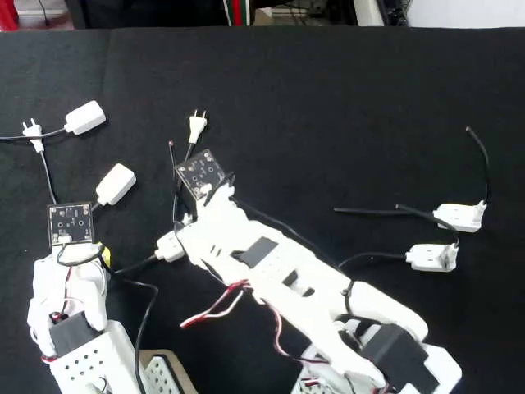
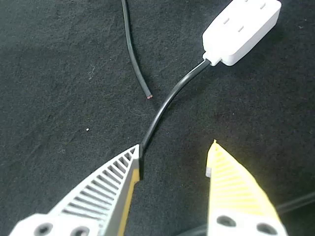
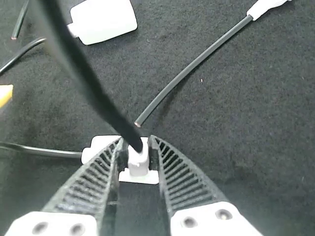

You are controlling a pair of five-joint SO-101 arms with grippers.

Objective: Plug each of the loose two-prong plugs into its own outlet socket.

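My right gripper [image 3: 136,140] is shut on a white two-prong plug [image 3: 138,164], whose black cable runs up past the camera. In the high view this gripper [image 1: 174,240] sits left of centre with the plug [image 1: 168,245] in it. A white outlet socket [image 3: 103,19] lies just ahead of it. My left gripper [image 2: 175,146] is open above the cloth, and a black cable [image 2: 162,110] runs from an outlet socket [image 2: 241,29] to its white finger [image 2: 130,157]. Two more loose plugs [image 1: 197,125] [image 1: 33,131] lie at the back left.
Another white socket [image 1: 84,117] lies at the far left. Two white sockets [image 1: 459,216] [image 1: 431,257] with short black cables sit at the right. Loose cable ends [image 2: 147,97] lie on the black cloth [image 1: 328,98].
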